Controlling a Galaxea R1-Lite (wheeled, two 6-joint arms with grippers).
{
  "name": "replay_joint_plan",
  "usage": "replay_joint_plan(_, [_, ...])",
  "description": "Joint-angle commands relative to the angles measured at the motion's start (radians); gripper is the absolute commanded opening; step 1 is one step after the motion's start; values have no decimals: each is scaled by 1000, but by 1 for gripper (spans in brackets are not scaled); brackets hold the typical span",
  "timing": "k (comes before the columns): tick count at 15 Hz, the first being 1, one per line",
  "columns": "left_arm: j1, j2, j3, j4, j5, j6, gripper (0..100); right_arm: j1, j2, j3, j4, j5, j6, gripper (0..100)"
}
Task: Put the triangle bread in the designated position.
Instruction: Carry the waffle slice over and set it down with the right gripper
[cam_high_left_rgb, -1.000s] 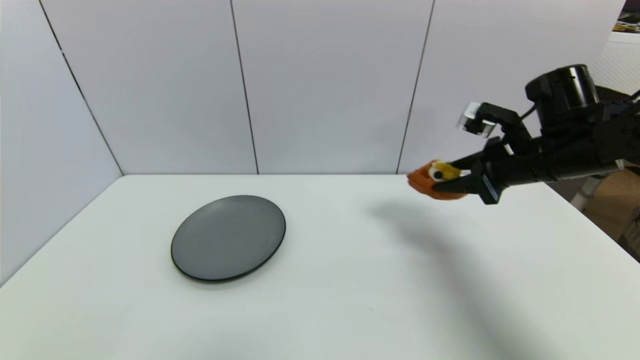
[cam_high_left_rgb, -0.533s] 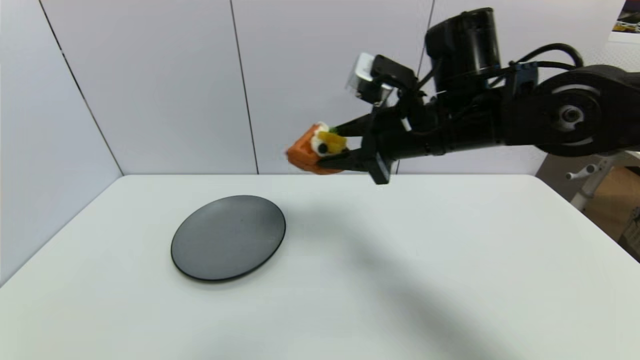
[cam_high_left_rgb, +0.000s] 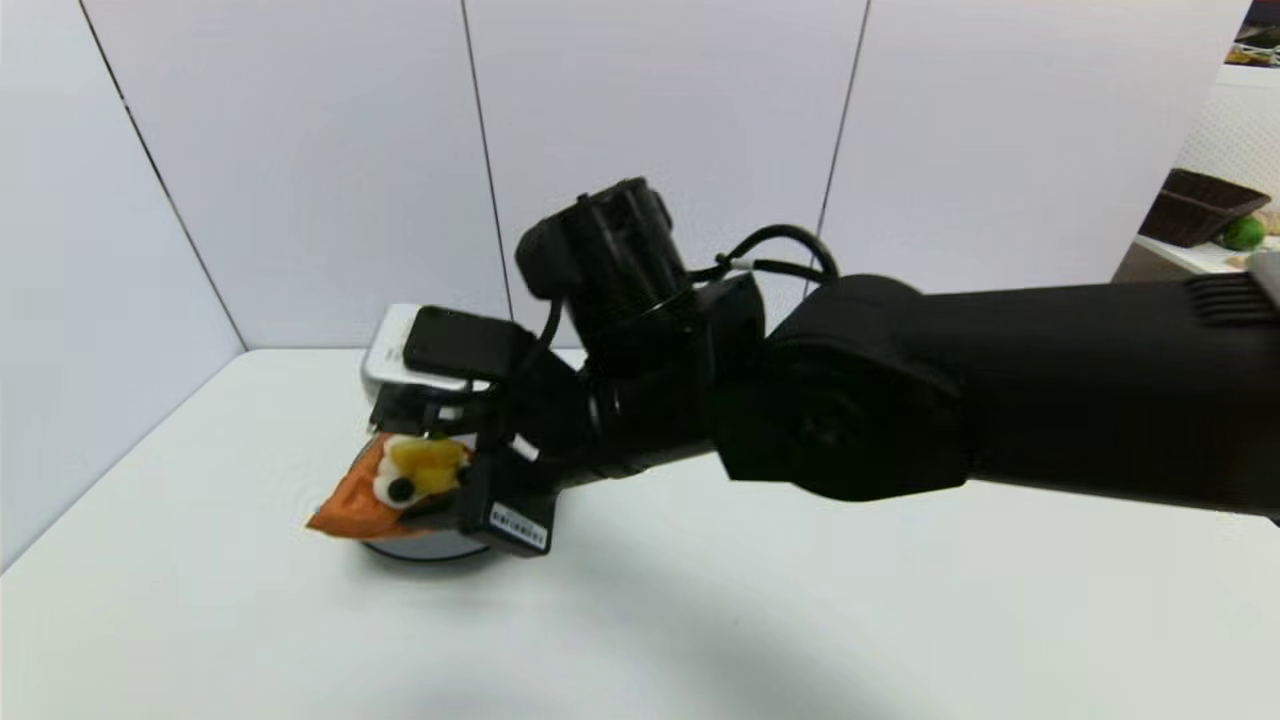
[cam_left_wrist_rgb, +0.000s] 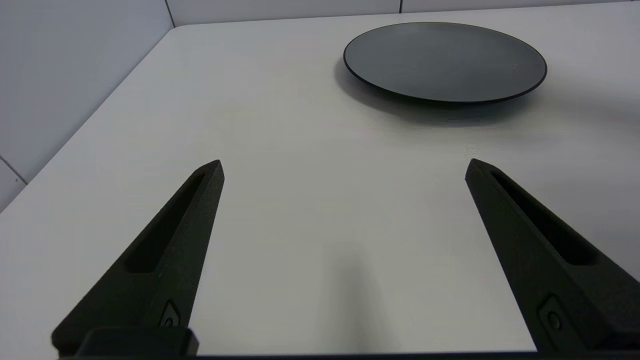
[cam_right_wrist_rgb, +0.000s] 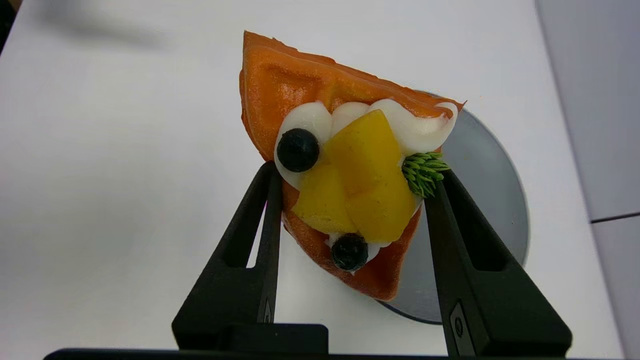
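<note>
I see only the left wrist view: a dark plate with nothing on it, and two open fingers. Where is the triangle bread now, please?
Observer: The triangle bread is in the right end effector, whose two fingers are shut on the sides of the wedge.
Operator: Does it rest on the table or on the plate?
Observer: On neither. In the head view it is held in the air, and the near rim of the dark plate shows just under it.
Operator: Is my left end effector seen in the head view?
Observer: No, the left end effector is outside that view. Only the right arm shows there, reaching across toward the robot's left.
</note>
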Motion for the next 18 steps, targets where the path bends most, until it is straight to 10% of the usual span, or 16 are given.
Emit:
replay_joint_plan(1, [0, 0, 0, 0, 0, 0, 100, 51, 97, -1, 0, -62, 41, 0])
replay_joint_plan(10, [0, 0, 0, 0, 0, 0, 100, 106, 201, -4, -10, -99, 80, 0])
replay_joint_plan(11, [0, 1, 0, 0, 0, 0, 100, 106, 207, -4, -8, -99, 81, 100])
replay_joint_plan(18, [0, 0, 0, 0, 0, 0, 100, 120, 235, -13, -43, -153, 156, 100])
